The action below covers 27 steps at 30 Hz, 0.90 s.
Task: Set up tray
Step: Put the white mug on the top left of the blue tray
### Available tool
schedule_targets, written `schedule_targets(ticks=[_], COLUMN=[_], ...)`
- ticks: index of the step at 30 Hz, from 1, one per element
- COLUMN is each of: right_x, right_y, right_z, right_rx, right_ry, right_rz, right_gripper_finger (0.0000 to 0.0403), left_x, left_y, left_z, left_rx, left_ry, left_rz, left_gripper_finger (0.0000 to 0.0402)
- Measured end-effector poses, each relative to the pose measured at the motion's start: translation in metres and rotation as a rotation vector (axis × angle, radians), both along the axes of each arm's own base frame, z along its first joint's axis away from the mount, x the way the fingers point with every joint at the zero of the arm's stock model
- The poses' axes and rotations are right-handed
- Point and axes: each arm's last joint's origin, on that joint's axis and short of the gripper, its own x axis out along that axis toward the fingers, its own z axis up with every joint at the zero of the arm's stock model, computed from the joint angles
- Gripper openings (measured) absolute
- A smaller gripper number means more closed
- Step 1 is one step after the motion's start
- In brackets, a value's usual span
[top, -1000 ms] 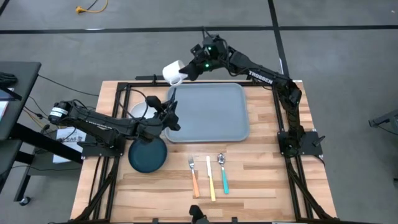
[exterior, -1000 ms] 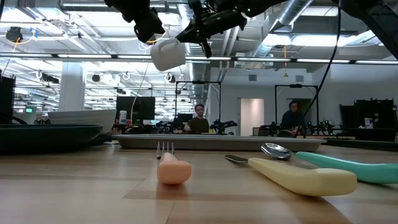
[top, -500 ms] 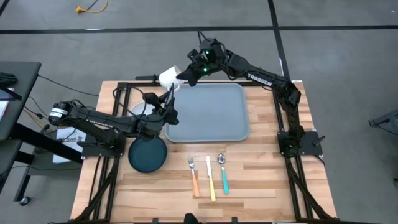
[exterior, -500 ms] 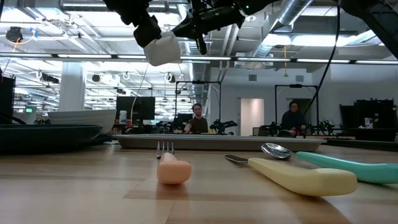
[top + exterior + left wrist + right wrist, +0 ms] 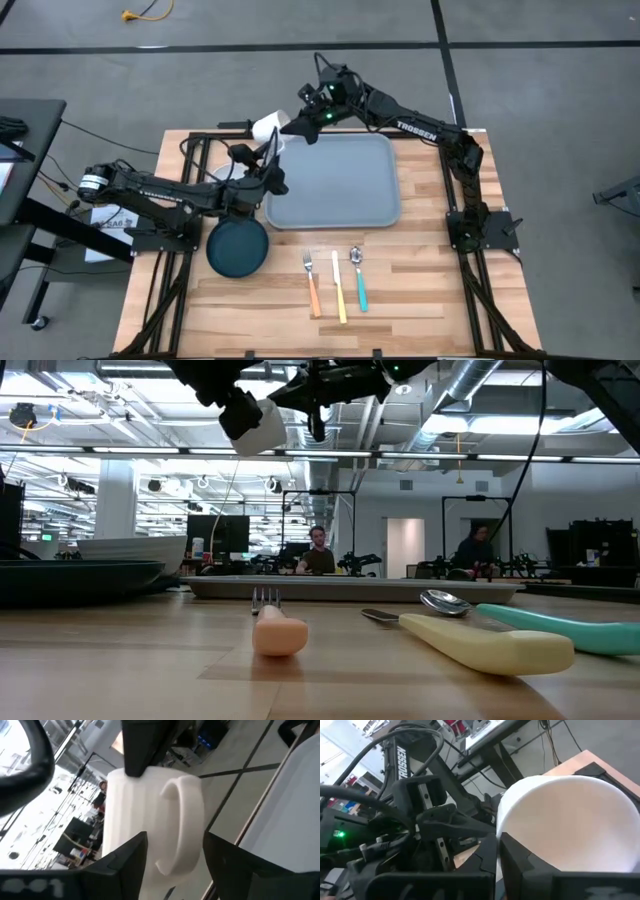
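I see right gripper fingers pinching white mug rim, above tray corner; left gripper fingers half open.

Both arms are matte black and built of slim jointed segments, each lettered in white along the forearm, with loose black cables looping beside the joints, a small green light glowing near the right wrist, and blocky black two-finger grippers.
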Motion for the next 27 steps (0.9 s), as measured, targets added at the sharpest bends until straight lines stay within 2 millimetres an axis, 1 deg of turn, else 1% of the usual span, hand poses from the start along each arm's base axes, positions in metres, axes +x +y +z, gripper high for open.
schedule_targets(ticks=[5,8,11,21,27], right_x=[-0.0005,-0.0025,-0.0026,-0.0028,-0.0054], right_y=[-0.0004,-0.0048,-0.0049,-0.0045,-0.0086], right_z=[-0.0003,-0.0003,-0.0003,-0.0004,-0.0005], right_rx=[0.004,0.007,0.012,0.016,0.025], right_ry=[0.003,0.002,0.004,0.002,-0.001], right_rz=[0.005,0.001,-0.001,0.017,0.034], right_gripper_finger=[0.0,0.0,0.0,0.0,0.0], left_x=[-0.0002,-0.0002,0.0,-0.0003,-0.001], left_y=[0.0002,0.0002,0.0,0.0,-0.0061], left_z=[0.0001,0.0,-0.0005,-0.0014,-0.0012], left_rx=[0.002,0.002,0.001,-0.001,0.017], left_ry=[0.0,0.001,0.009,0.014,0.036], left_rz=[0.008,0.008,-0.001,0.001,0.01], left_gripper_finger=[0.013,0.0082,0.0034,0.0035,0.0032])
